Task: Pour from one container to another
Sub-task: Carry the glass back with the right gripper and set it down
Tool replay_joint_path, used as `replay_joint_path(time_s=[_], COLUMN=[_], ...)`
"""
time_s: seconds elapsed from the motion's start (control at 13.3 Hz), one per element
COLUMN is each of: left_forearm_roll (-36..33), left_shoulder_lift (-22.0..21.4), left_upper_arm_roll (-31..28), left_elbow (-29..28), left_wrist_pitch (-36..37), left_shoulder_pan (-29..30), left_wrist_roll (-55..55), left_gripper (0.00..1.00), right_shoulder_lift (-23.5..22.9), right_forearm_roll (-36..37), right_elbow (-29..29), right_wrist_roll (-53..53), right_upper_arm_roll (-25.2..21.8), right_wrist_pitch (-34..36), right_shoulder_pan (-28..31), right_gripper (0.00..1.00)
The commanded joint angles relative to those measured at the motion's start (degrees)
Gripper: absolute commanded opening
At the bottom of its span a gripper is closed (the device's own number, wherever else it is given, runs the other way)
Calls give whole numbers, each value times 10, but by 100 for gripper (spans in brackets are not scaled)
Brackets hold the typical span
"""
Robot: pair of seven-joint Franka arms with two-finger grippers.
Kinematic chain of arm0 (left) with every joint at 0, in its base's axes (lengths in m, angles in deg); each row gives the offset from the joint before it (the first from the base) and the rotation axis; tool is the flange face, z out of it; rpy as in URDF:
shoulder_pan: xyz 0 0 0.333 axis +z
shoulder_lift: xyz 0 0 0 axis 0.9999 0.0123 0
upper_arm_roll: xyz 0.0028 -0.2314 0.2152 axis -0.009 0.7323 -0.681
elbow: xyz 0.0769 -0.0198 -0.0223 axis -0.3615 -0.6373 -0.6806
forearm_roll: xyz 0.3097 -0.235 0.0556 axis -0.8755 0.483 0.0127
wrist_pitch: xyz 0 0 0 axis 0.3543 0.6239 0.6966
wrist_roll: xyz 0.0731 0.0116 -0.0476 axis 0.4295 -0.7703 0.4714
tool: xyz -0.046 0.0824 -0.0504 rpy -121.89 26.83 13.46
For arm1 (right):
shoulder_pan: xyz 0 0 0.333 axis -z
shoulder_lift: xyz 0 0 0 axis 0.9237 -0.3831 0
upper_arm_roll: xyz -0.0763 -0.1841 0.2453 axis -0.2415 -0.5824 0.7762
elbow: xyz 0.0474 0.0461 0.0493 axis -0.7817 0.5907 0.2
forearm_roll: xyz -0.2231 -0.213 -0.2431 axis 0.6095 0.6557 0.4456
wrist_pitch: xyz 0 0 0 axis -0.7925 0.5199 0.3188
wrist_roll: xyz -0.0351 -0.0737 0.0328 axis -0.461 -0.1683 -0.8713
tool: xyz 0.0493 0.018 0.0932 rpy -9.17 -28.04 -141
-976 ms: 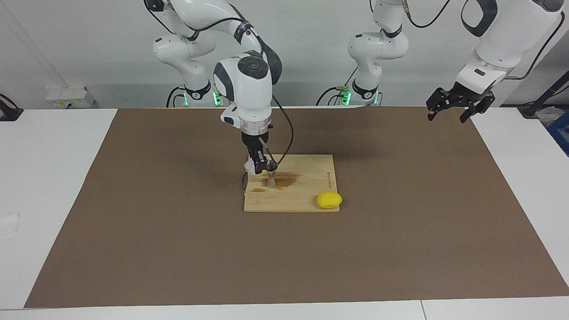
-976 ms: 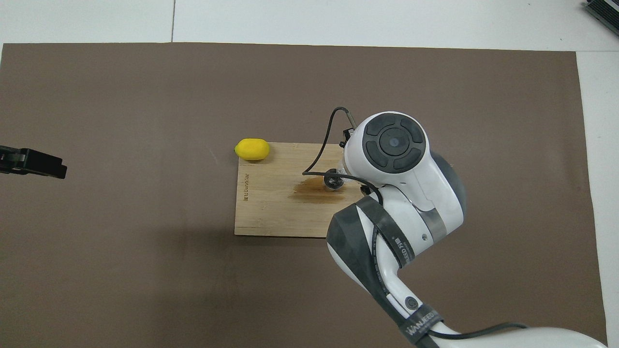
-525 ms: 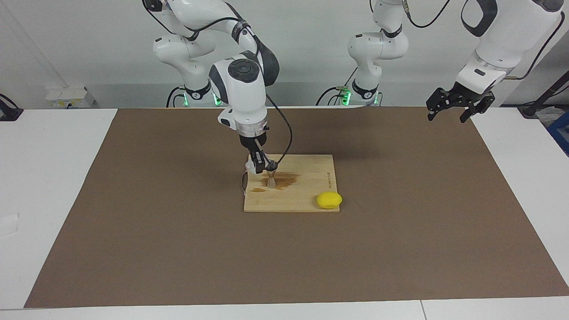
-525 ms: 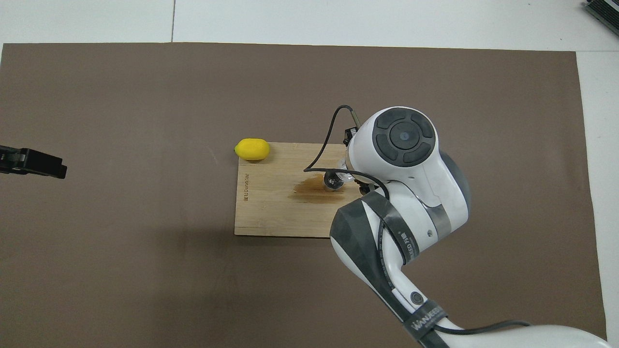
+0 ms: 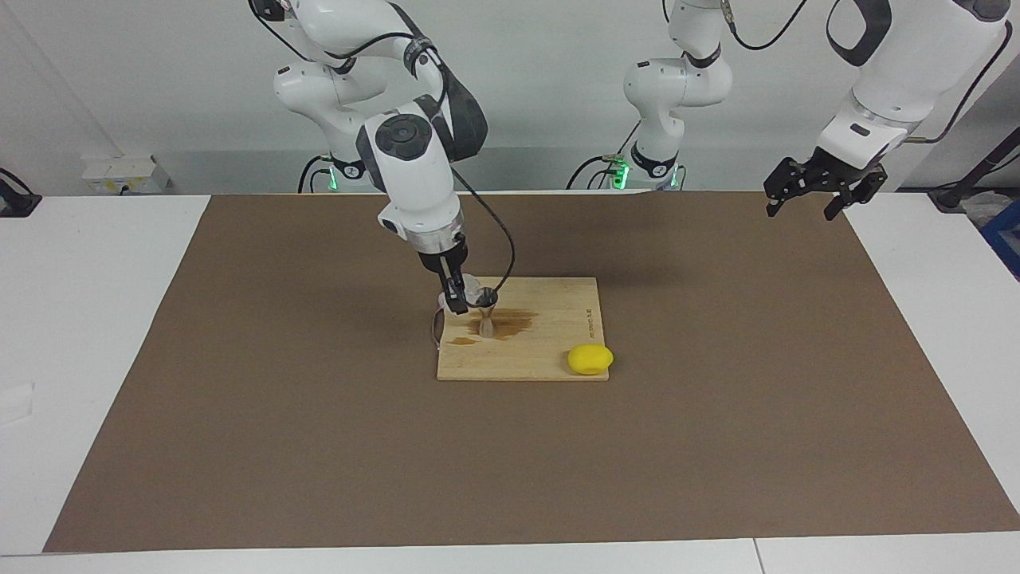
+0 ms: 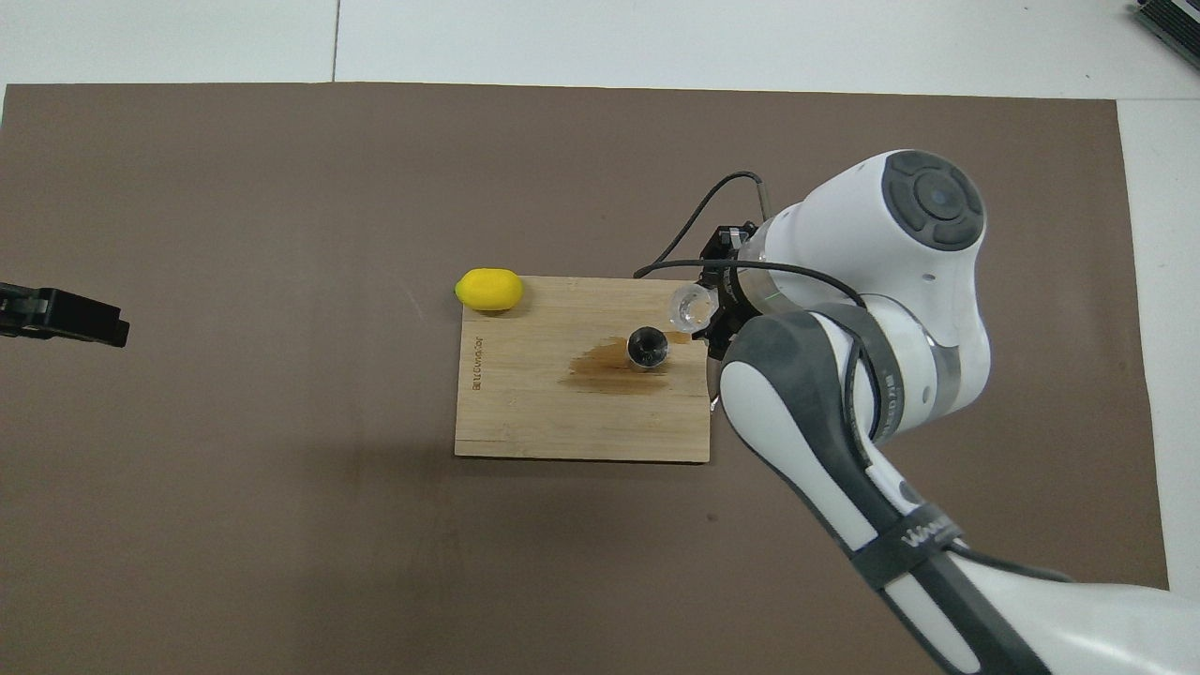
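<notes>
Holding the glass cup [image 6: 692,306] clamped in my right gripper [image 6: 714,314] beside the jigger [image 6: 647,346]; brown spill on the board [image 6: 525,412] suggests pouring mostly done; left gripper [image 5: 814,190] waits, fingers apart.

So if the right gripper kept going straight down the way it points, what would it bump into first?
Probably the wooden board. The right gripper, shut on the glass cup, points down at the board's edge beside the jigger; depth is uncertain.
</notes>
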Motion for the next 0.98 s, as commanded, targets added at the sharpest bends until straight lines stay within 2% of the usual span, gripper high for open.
replay_joint_path(time_s=[0.0, 0.15, 0.45, 0.6, 0.75, 0.9], left_forearm_roll=[-8, -8, -10, -11, -15, -15], left_shoulder_lift=[-13, -13, -14, -14, -13, -15], left_upper_arm_roll=[12, 20, 19, 18, 16, 15], left_elbow=[-7, -7, 6, 5, 5, 2], left_wrist_pitch=[1, 1, 12, 11, 7, 7], left_shoulder_pan=[-6, -8, -5, -1, -1, 0], left_wrist_roll=[36, 44, 38, 36, 37, 37], left_gripper=[100, 100, 100, 100, 100, 100], right_shoulder_lift=[12, 26, 57, 52, 44, 16], right_forearm_roll=[-89, -163, -249, -269, -284, -298], right_elbow=[41, 74, 169, 199, 216, 218], right_wrist_roll=[61, 131, 294, 390, 439, 498], right_upper_arm_roll=[5, 5, 5, 5, 5, 5], right_wrist_pitch=[-15, -12, -13, -7, -11, -10], right_shoulder_pan=[60, 112, 209, 254, 275, 298], right_gripper=[24, 25, 25, 26, 26, 26])
